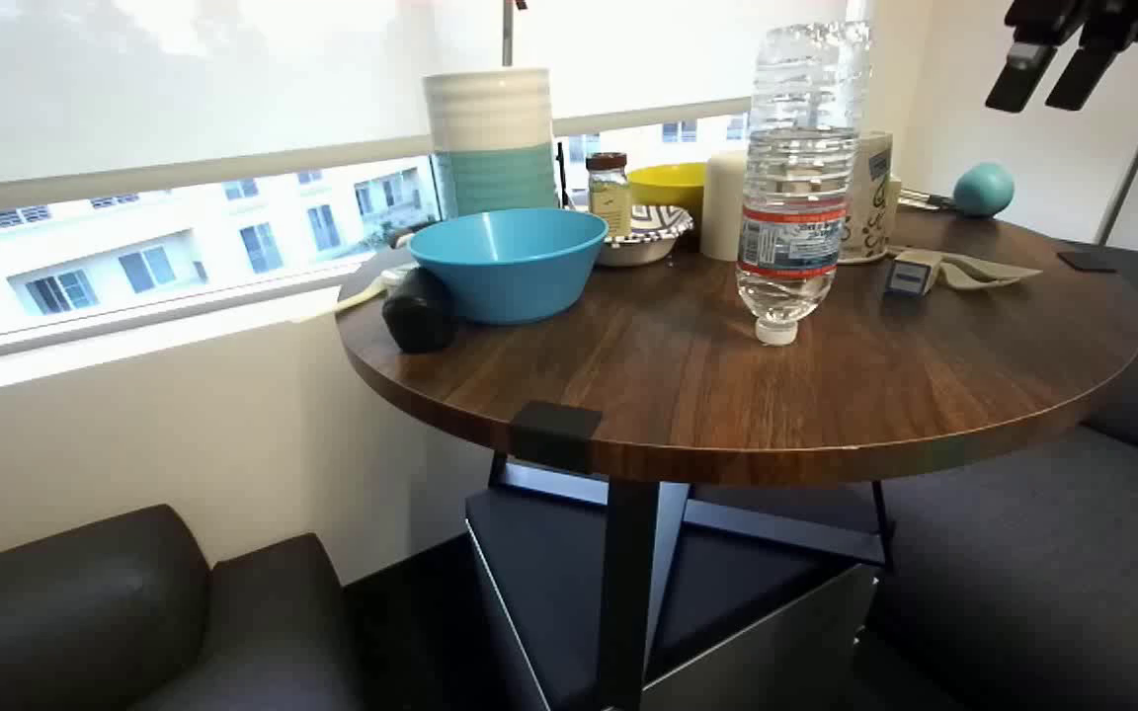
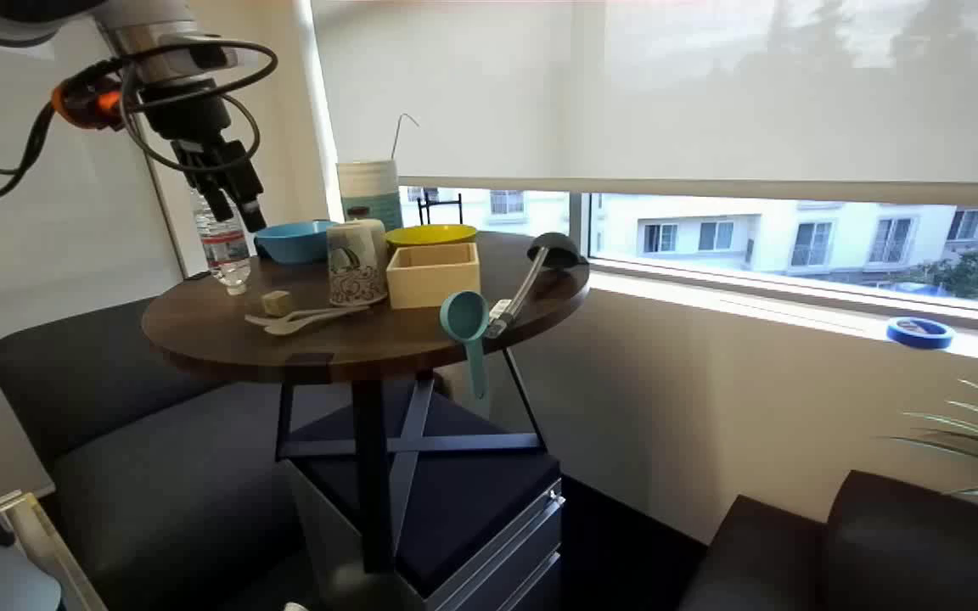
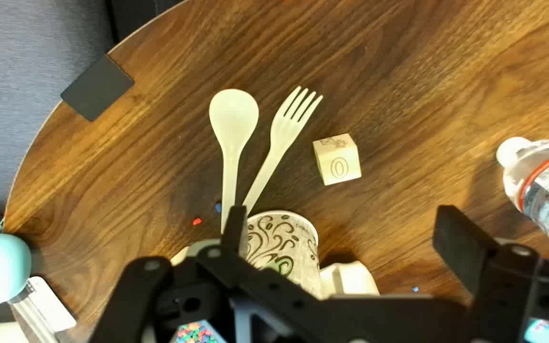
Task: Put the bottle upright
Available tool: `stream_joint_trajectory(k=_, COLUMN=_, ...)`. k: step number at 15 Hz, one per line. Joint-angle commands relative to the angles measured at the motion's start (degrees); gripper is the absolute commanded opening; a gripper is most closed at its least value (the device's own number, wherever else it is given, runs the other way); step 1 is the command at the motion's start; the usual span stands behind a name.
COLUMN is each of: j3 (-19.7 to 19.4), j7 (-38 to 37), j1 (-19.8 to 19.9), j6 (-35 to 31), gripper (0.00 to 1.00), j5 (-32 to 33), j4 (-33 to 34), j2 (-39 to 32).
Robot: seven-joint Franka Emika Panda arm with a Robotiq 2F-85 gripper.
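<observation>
The clear ribbed water bottle (image 1: 798,183) stands upside down on the round wooden table (image 1: 668,385), its white cap at the bottom touching the tabletop. It also shows in an exterior view (image 2: 226,246), with its upper part hidden behind the gripper. In the wrist view the bottle (image 3: 548,186) is at the right edge, cap end toward the middle, partly cut off. My gripper (image 3: 340,224) is open and empty above the table, with the bottle outside its right finger. The gripper shows in both exterior views (image 1: 1043,94) (image 2: 237,216), raised and apart from the bottle as far as I can tell.
A blue bowl (image 1: 510,267), patterned cup (image 2: 357,263), wooden box (image 2: 434,276) and yellow bowl (image 2: 431,235) stand on the table. A wooden cube (image 3: 336,159), spoon (image 3: 233,119) and fork (image 3: 284,131) lie below the gripper. A teal scoop (image 2: 463,318) overhangs the table edge.
</observation>
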State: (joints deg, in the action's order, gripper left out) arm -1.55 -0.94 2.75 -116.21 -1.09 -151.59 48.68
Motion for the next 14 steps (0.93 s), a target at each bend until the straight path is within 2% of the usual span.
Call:
stream_joint_trajectory(k=1, j3=-0.1, j7=0.0, j1=-0.1, j6=0.1, gripper=1.0, j5=0.1, j4=0.1, j2=0.0)
stream_joint_trajectory(k=6, j3=-0.1, j7=0.0, j1=-0.1, j6=0.1, gripper=1.0, j5=0.1, j4=0.1, j2=0.0)
stream_joint_trajectory(k=10, j3=3.2, j7=-8.3, j1=0.3, j6=1.5, gripper=1.0, j5=-2.4, j4=2.7, j2=-2.5)
stream_joint_trajectory(k=14, j3=6.2, j7=-18.7, j1=1.9, j6=5.8, gripper=1.0, j5=-3.6, j4=6.0, j2=-5.6)
